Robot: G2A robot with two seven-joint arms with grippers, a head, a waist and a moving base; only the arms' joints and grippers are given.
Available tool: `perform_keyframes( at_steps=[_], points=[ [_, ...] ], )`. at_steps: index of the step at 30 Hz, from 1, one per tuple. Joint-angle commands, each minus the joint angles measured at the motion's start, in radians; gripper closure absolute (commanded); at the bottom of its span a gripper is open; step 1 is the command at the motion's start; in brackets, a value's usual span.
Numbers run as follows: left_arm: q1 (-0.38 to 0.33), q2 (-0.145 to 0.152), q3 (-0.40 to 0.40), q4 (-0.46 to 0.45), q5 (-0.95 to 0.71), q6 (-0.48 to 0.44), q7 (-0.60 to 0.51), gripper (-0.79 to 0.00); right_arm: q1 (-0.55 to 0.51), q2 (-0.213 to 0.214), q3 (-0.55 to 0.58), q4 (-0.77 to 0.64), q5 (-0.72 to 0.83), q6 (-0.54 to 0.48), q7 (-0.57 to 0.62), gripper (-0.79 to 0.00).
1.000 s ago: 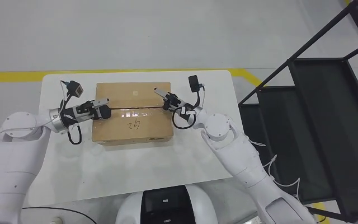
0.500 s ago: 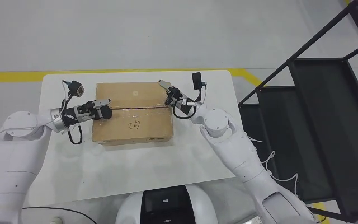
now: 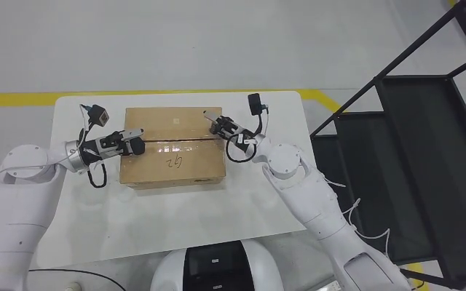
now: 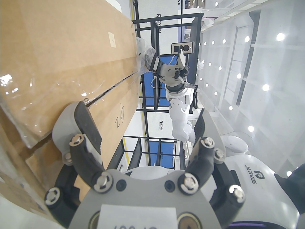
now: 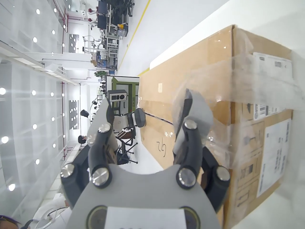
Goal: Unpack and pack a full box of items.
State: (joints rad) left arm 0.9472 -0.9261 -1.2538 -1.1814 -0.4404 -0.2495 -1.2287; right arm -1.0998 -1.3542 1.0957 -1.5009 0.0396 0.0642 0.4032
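Box point(image 3: 173, 147) closed and taped, contents hidden inside.

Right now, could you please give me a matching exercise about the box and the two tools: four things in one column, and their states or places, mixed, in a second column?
Things:
1. cardboard box
2. left tool
3. right tool
4. clear tape

States or places:
a. open, at the box end with white labels
b. closed, on the white table
c. crumpled over the seam
d. open, at the seam's end away from the labels

Pairs: 1-b, 2-d, 3-a, 4-c.
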Motion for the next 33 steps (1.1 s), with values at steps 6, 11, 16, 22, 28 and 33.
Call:
perform_keyframes(
  at_steps=[6, 11, 16, 22, 28, 33],
  points=[
    [-0.004, -0.002, 0.004, 0.006, -0.001, -0.007, 0.006, -0.785, 0.000, -0.003, -0.021, -0.006, -0.029, -0.027, -0.005, 0.000],
    [-0.001, -0.002, 0.003, 0.008, 0.000, -0.010, 0.011, -0.785, 0.002, -0.004, -0.026, 0.000, -0.038, -0.040, 0.002, 0.000],
    [0.006, -0.001, -0.001, 0.005, 0.005, -0.010, 0.014, -0.785, -0.002, -0.002, -0.027, -0.015, -0.050, -0.068, 0.034, 0.000],
    [0.009, -0.001, -0.003, 0.002, 0.013, -0.008, 0.020, -0.785, 0.000, 0.006, -0.023, -0.032, -0.073, -0.134, 0.133, 0.000],
    [0.010, -0.001, -0.011, 0.000, 0.012, -0.019, 0.048, -0.785, -0.002, 0.011, -0.024, -0.020, -0.101, -0.132, 0.161, 0.000],
    [0.020, -0.002, -0.035, -0.009, -0.057, -0.052, 0.060, -0.785, 0.012, 0.005, -0.056, 0.020, -0.126, -0.130, 0.153, 0.000]
  ],
)
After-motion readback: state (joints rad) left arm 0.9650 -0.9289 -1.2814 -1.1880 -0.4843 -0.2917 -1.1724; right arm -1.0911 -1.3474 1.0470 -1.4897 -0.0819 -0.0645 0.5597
